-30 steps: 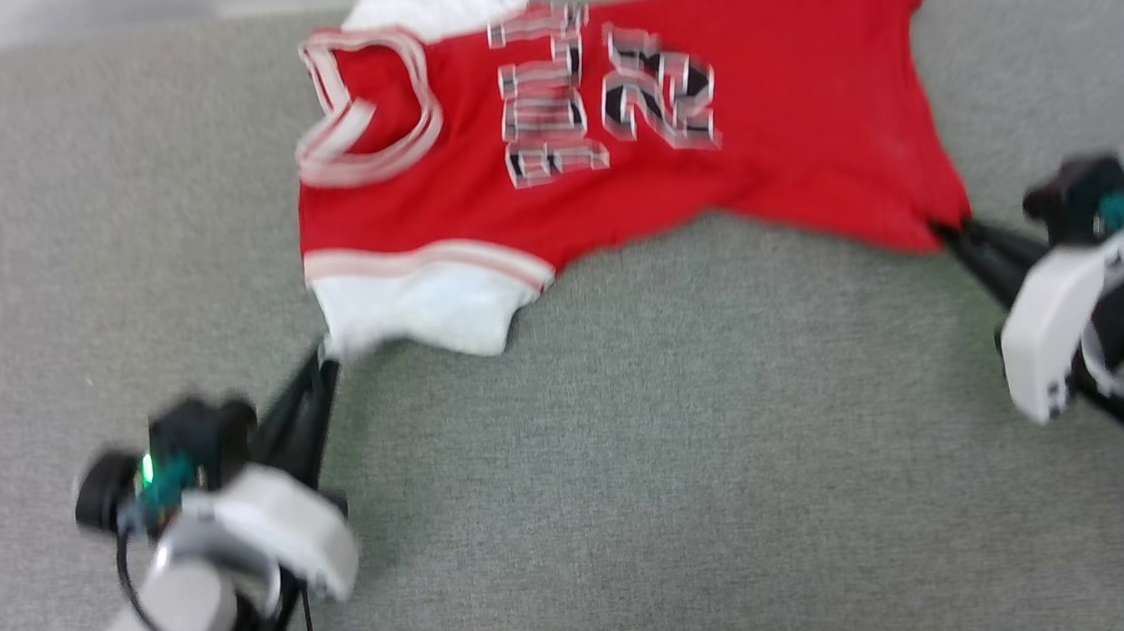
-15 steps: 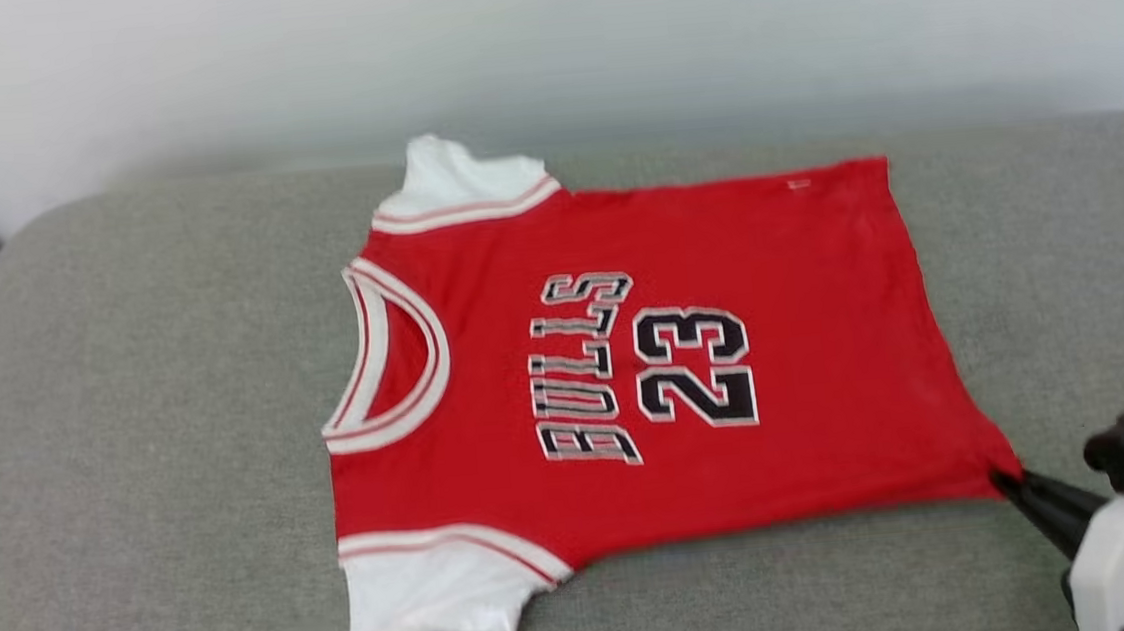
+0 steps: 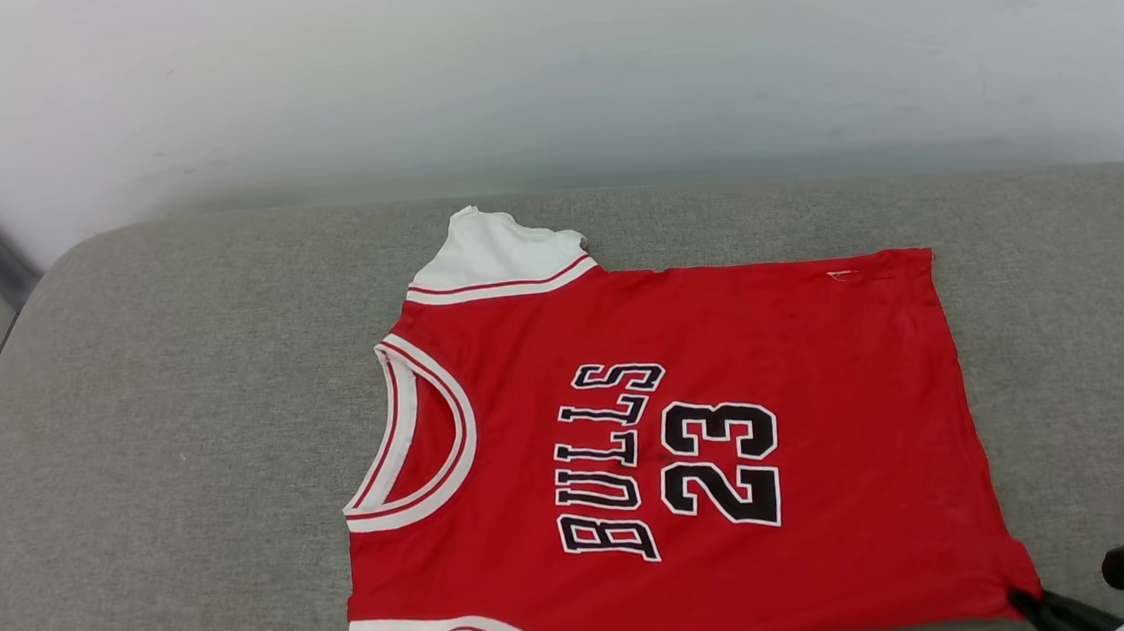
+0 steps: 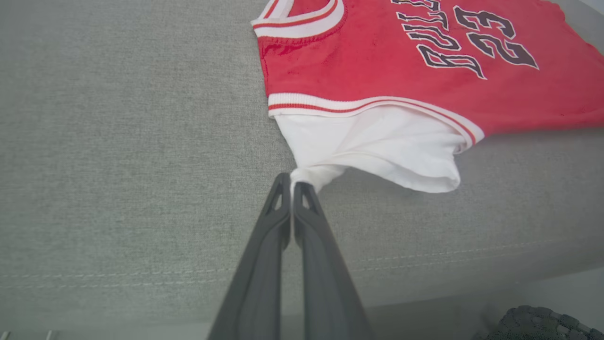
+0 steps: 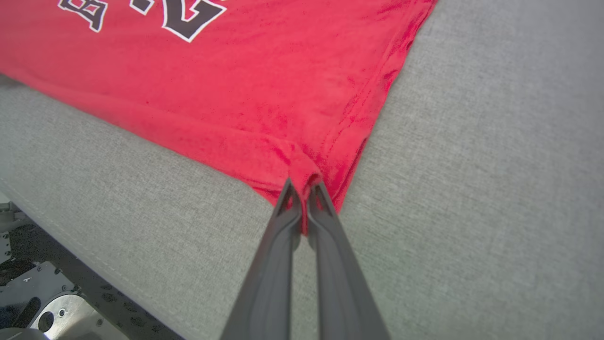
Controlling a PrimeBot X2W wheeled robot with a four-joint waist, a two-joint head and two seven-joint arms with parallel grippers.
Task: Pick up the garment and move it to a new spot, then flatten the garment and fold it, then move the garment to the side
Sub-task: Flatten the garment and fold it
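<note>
Right end effector [image 3: 1024,602], head view: closed on the near hem corner of the garment [image 3: 725,343]; garment lies spread, print up, on the grey cushion [image 3: 180,436]
Left end effector [image 4: 292,184], left wrist view: closed on a pinch of the white sleeve [image 4: 377,146]; cloth bunches toward the tips
Right wrist view: red corner puckered between the shut fingers
Risk: 2 thin pinches may slip under tension; uneven pulling could skew or wrinkle the garment
</note>
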